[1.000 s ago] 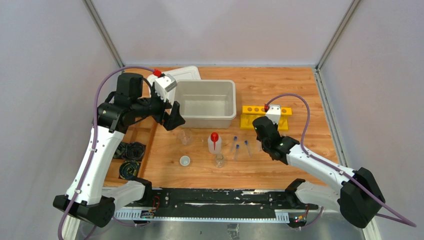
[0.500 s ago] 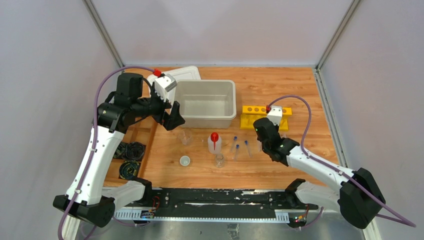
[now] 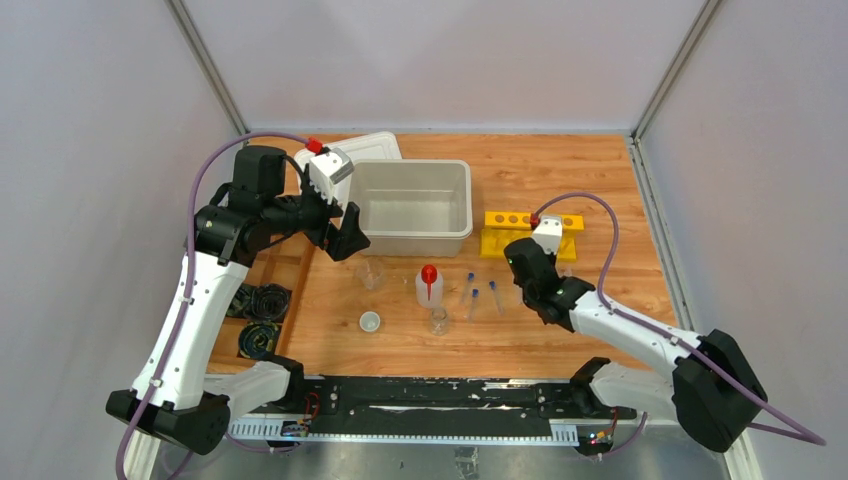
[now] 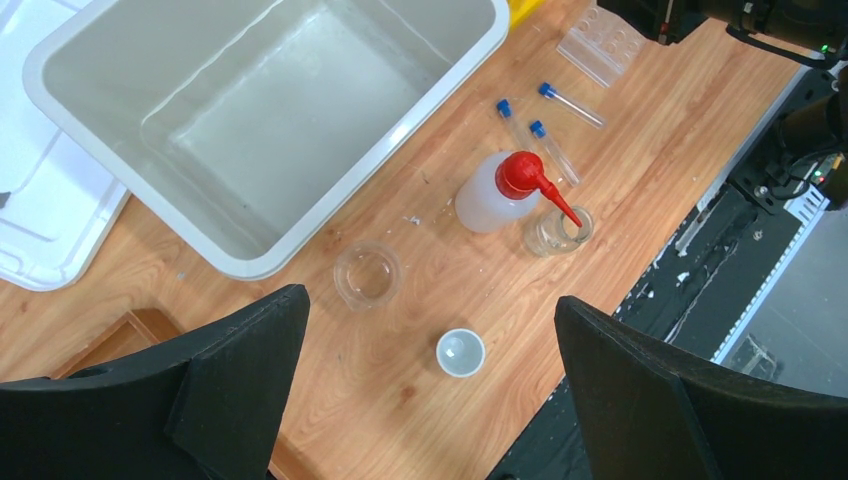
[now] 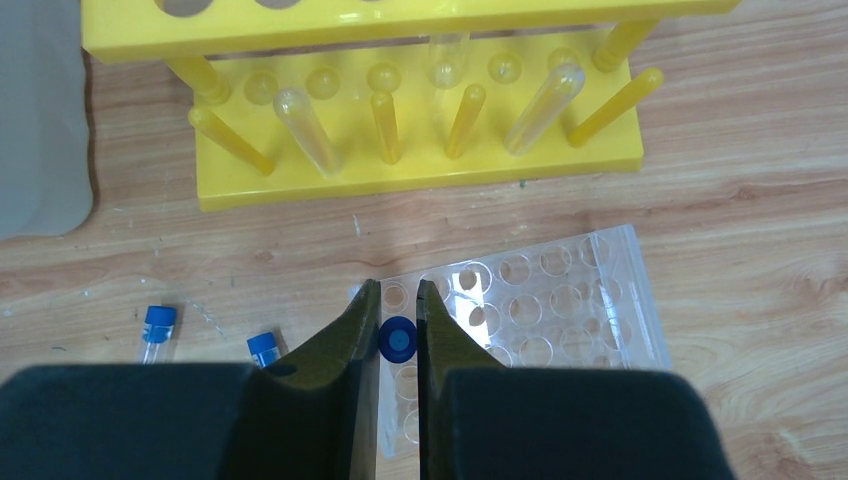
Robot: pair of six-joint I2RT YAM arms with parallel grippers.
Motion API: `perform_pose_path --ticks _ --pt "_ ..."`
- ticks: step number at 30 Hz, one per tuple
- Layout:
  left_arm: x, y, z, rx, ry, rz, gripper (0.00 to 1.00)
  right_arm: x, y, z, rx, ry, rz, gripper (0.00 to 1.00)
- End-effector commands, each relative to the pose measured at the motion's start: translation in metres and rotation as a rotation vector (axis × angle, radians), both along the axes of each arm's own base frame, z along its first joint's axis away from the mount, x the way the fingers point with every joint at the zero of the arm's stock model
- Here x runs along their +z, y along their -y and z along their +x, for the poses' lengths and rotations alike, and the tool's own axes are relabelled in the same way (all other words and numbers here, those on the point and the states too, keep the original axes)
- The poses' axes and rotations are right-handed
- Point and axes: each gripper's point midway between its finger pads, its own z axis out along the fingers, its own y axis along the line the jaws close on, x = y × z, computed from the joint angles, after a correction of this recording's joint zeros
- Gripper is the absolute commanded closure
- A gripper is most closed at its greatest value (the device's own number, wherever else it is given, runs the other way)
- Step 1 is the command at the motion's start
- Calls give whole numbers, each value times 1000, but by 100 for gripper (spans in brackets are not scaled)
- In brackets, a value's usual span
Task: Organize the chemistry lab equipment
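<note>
Right fingers point(image 5: 340, 350) pinch a blue-capped test tube point(image 5: 399, 340) over one end of the clear well rack point(image 5: 560, 300), so centre it on a single hole and lower it straight before loosening, while left fingers point(image 4: 230, 390) hang spread wide, well apart from that rack.

The left claw point(image 4: 430, 308) hangs wide open over the desk point(image 4: 640, 160). Below it sit a tiny white cup point(image 4: 460, 352), a clear glass point(image 4: 367, 275) and a white bottle with a red tip point(image 4: 492, 195), beside a big white tub point(image 4: 280, 130).

Blue-capped test tubes point(image 4: 537, 128) lie beside upright squeeze bottle point(image 4: 488, 200).
</note>
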Motion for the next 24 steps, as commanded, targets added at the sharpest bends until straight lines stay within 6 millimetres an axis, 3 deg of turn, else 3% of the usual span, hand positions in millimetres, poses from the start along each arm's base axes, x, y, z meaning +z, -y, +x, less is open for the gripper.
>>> perform_pose_path --ticks 1,8,15,20,24 --pt "12 -2 4 6 51 -2 0 -16 4 -1 -42 -32 12 100" --pt "12 -1 5 3 50 -2 0 -21 -6 3 -51 -58 50 100" --pt "16 -1 5 4 60 -3 0 -7 -2 14 -136 11 73 100" --pt "16 -1 5 4 62 -3 0 -13 -8 15 -125 -20 71 100" --pt "15 0 2 -8 63 -6 0 -18 -8 9 -121 -57 56 74"
